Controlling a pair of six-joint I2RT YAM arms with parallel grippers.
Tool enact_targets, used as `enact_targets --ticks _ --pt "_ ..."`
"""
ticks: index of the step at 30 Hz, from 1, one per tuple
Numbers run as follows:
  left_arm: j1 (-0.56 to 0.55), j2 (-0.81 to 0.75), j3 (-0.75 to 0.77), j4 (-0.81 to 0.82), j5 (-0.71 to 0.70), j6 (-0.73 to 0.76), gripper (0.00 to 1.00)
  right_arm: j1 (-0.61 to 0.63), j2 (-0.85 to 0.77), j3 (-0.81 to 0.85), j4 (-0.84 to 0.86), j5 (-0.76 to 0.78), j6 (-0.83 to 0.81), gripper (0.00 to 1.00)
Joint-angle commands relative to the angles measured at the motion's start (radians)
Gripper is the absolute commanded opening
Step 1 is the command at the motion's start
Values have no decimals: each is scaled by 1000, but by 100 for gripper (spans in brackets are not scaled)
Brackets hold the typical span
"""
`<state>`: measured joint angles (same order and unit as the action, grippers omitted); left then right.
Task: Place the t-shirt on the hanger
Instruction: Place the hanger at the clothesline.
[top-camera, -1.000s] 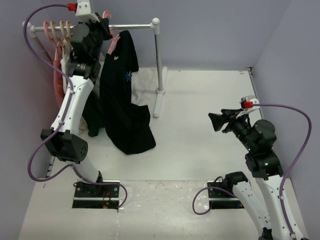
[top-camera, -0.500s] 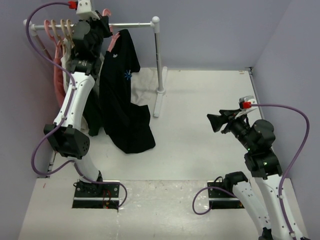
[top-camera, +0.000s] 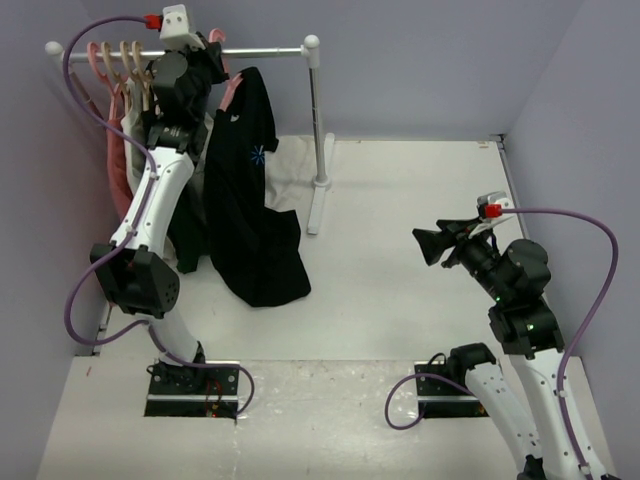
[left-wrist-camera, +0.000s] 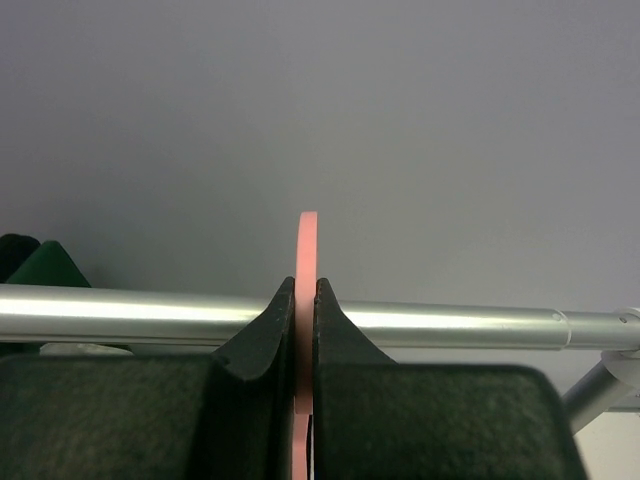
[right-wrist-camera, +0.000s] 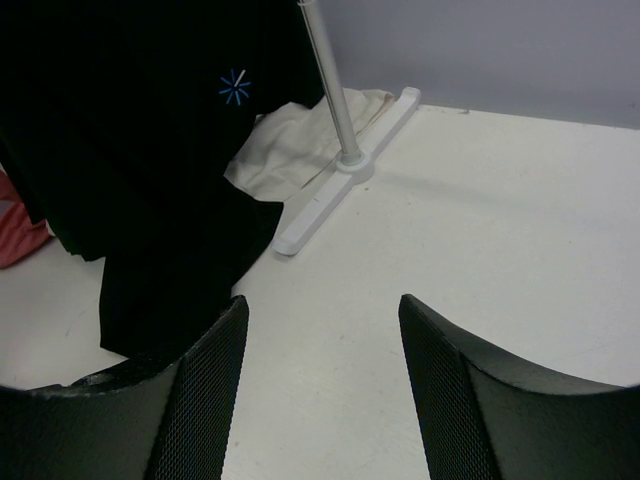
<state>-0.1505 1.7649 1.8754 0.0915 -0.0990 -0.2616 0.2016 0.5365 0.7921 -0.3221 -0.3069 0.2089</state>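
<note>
Top external view: a garment rack stands at the far left of the desk (top-camera: 420, 300), with a silver rail (top-camera: 262, 51) held up by a white post (top-camera: 319, 110) on a flat foot (top-camera: 317, 208). At the rail's left end several cream hangers (top-camera: 122, 58) hang close together. A reddish garment (top-camera: 115, 165) and other dark clothing hang below them. Right of these, the left arm reaches up to the rail.

In the left wrist view, the left fingers (left-wrist-camera: 283, 312) are pressed together on the thin pink hook of the hanger (left-wrist-camera: 307, 240), one on each flat side. The hook's curve rises above the rail just behind it. Whether the hook rests on the rail cannot be told.

From above, one pink arm of the hanger shows at the top of the t-shirt (top-camera: 245, 215). The black shirt drops from there in a long drape, just left of the post. Its blue-white starburst print (top-camera: 256, 153) faces right, and its lower part is bunched on the desk. A crumpled white cloth (top-camera: 292, 162) lies on the desk between the shirt and the foot of the rack.

On the near right, well apart from the rack, the right fingers (right-wrist-camera: 212, 372) are spread fairly wide above bare desk. They hold nothing and point towards the shirt and the post.
</note>
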Motion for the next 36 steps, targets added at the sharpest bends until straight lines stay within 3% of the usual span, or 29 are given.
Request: enact_targets --ticks 1,7,12,15,18,22,23,25,26,27,36 --pt "11 -33 -34 61 -7 -25 0 -5 -2 -8 41 -26 9 63" --pt "11 -79 -116 91 0 -44 1 -5 1 -11 48 -33 12 63" --pt "11 -48 -75 51 3 -41 7 -5 0 -11 43 -32 9 63" --pt "11 -36 -54 49 28 -32 0 -5 -1 -13 47 -34 9 63" --pt "11 -23 -17 16 24 -37 0 -5 2 -11 46 -33 9 63" --pt "11 -58 -66 6 10 -65 24 -5 2 -16 51 -36 11 63" --pt "11 -80 -105 17 1 -77 36 -5 2 -16 51 -37 12 63" --pt "11 -128 -190 35 -27 -108 70 -5 2 -16 52 -38 13 63" --pt "11 -151 -230 37 -40 -130 94 -5 4 -17 51 -40 12 63" --pt "11 -170 -258 32 -46 -145 100 -5 5 -17 49 -41 12 63" --pt "7 -442 -621 -2 -30 -311 100 -5 13 -13 48 -47 16 63"
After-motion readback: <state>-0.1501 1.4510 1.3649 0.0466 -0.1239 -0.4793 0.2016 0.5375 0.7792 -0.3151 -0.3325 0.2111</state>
